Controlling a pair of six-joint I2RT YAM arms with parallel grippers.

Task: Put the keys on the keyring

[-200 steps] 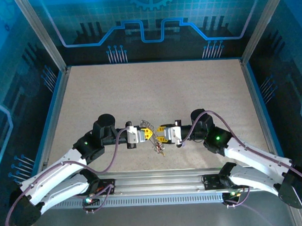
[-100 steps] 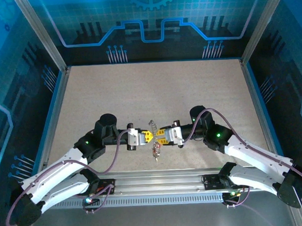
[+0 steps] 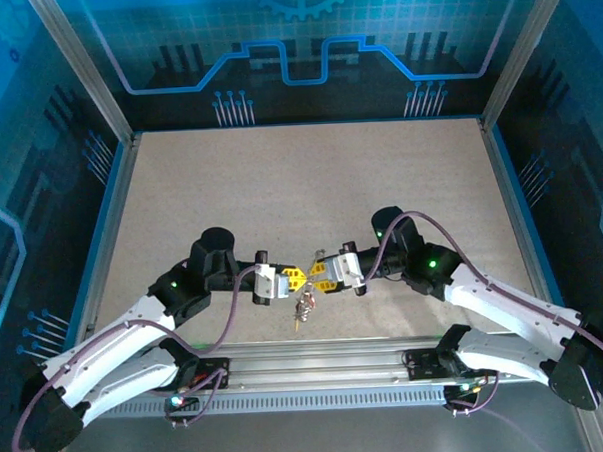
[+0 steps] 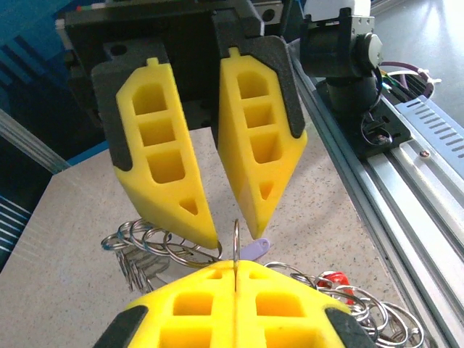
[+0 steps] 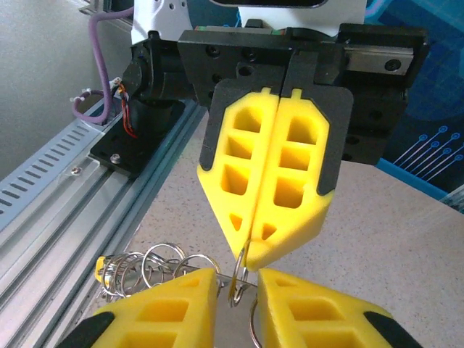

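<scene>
Two-handedly working thin grey wire keyring (image 4: pixel 236 245): clamping left jaws together on it, holding right jaws slightly apart around it, over speckled beige bench (image 3: pixel 280 187). Risking loop twisting free if closing askew, tiny lilac-headed key (image 4: pixel 254 249) and red-headed key (image 4: pixel 332 278) snagging on spare steel rings (image 4: pixel 156 243).

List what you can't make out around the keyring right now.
Top external view: the hanging bundle of keys and rings is too small to count or tell colours.
Left wrist view: the lilac key sits mostly behind the fingertips of the right gripper; whether it is on the keyring is hidden.
Right wrist view: the keyring, pinched by the left gripper, is in plain sight between the right gripper's fingertips.
</scene>
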